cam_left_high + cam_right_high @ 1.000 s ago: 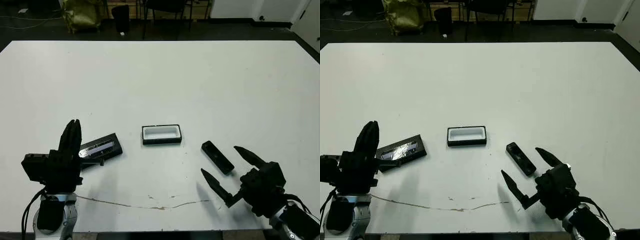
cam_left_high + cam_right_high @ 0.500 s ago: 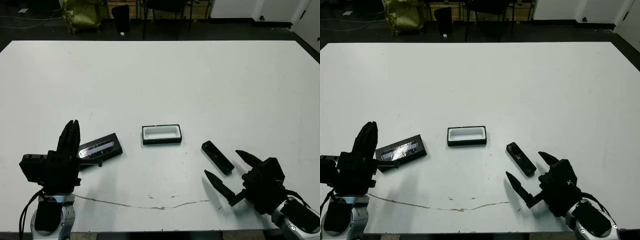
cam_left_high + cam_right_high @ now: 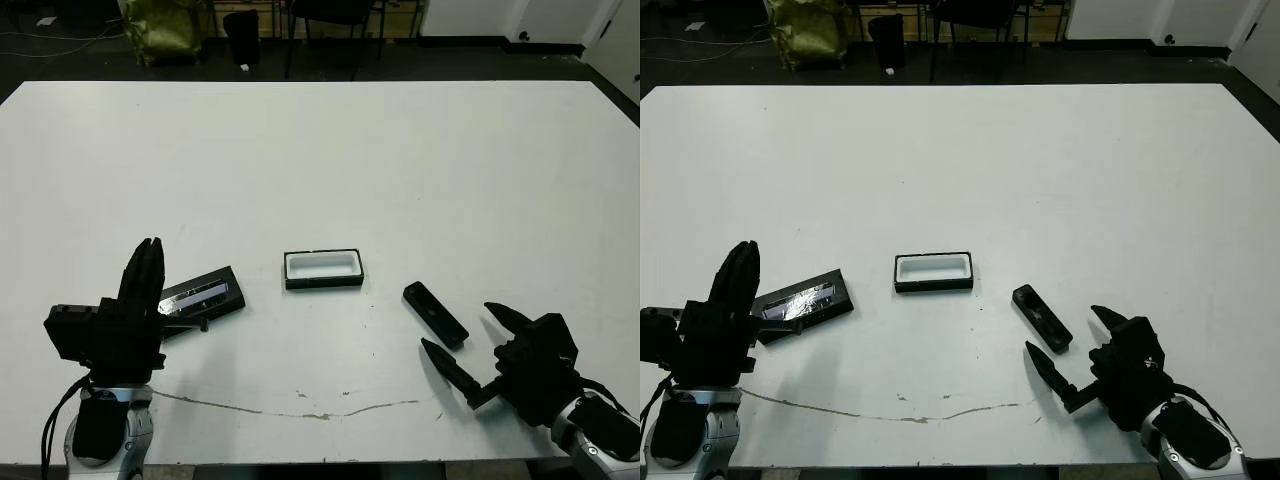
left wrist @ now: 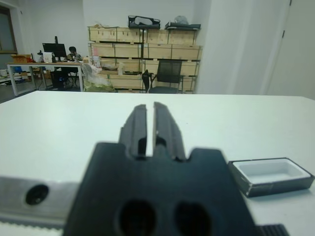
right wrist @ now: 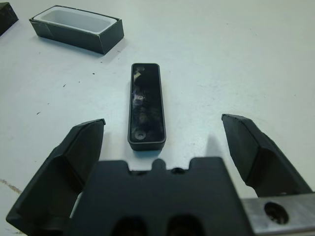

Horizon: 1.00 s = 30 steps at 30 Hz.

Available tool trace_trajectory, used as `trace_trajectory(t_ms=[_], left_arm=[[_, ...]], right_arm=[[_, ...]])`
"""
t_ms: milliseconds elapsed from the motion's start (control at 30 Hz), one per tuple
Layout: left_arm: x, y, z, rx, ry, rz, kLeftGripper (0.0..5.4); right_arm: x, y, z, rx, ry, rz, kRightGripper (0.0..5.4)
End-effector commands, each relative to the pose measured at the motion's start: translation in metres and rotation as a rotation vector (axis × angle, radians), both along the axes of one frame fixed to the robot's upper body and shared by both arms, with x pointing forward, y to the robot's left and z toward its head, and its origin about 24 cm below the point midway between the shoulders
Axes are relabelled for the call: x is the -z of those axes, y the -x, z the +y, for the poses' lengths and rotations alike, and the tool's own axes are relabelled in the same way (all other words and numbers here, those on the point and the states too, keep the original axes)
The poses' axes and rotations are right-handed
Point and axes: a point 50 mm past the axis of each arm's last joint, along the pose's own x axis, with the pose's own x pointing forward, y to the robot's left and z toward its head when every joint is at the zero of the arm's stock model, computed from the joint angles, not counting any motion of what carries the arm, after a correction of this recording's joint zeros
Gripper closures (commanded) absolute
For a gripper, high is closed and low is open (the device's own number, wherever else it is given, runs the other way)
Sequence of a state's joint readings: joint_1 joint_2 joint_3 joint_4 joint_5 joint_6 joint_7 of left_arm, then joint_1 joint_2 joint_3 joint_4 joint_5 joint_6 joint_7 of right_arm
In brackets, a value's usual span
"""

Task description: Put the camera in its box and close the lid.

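Observation:
The camera [image 3: 435,314], a small matte-black bar, lies flat on the white table right of centre. The box [image 3: 322,268], black-walled with a white lining, sits open and empty near the middle. Left of it rests the lid [image 3: 200,298], a flat black panel with a shiny strip. My right gripper [image 3: 467,335] is open just in front of the camera, fingers spread wide with nothing between them; the right wrist view shows the camera [image 5: 145,104] lying ahead of the gap. My left gripper [image 3: 147,262] is shut beside the lid's near end, empty.
A thin brownish crack line [image 3: 300,410] runs along the table near the front edge. Beyond the table's far edge are chair legs and a yellow bag [image 3: 165,28]. The left wrist view shows shelves of cardboard boxes [image 4: 142,49] in the room.
My right gripper has moved to the right and down toward the table, near the camera, still open. The left gripper, camera, box and lid stay put.

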State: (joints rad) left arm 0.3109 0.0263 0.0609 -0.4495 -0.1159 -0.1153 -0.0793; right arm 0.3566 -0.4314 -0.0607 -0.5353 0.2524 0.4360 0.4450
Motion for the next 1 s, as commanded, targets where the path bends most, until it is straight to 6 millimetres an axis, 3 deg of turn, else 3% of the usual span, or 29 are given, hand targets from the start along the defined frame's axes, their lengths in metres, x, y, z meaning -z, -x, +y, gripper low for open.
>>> trace_trajectory(t_ms=[33, 700, 800, 1000], left_arm=[[0.003, 0.001, 0.0, -0.008, -0.021, 0.029, 5.4], [0.004, 0.003, 0.002, 0.001, -0.024, 0.031, 5.4], [0.003, 0.004, 0.002, -0.005, -0.02, 0.031, 5.4], [0.002, 0.005, 0.003, -0.009, -0.021, 0.032, 5.4]], right_arm=[[0.004, -0.001, -0.004, -0.013, 0.04, 0.026, 0.01], [0.016, -0.002, -0.003, -0.045, 0.041, 0.065, 0.07], [0.02, -0.001, -0.003, -0.037, 0.044, 0.088, 0.46], [0.022, 0.002, 0.0, -0.04, 0.079, 0.115, 1.79]])
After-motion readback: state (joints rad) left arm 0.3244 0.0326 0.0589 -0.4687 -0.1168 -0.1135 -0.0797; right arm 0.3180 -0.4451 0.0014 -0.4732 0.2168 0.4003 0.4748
